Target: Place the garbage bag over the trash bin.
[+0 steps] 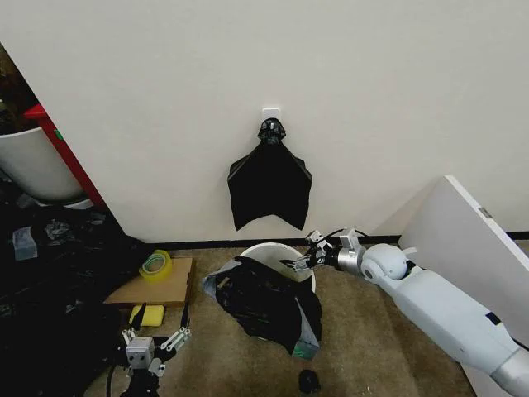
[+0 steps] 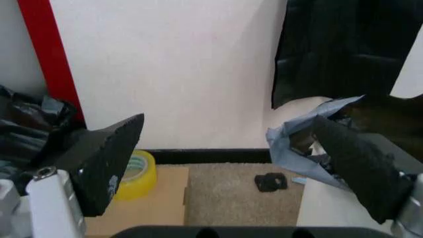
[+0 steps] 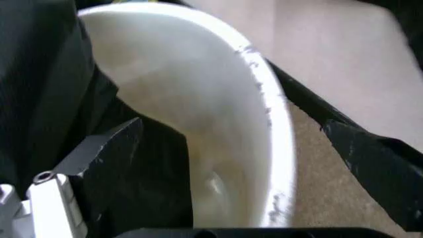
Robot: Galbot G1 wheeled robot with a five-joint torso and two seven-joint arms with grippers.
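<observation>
Left gripper (image 1: 151, 341), nearest, held high, fingers apart. Garbage bag (image 1: 263, 304) covers only the trash bin's (image 1: 266, 249) near side. Right gripper (image 1: 302, 258), fingers spread, straddles the bare far-right rim; rest still uncovered.
</observation>
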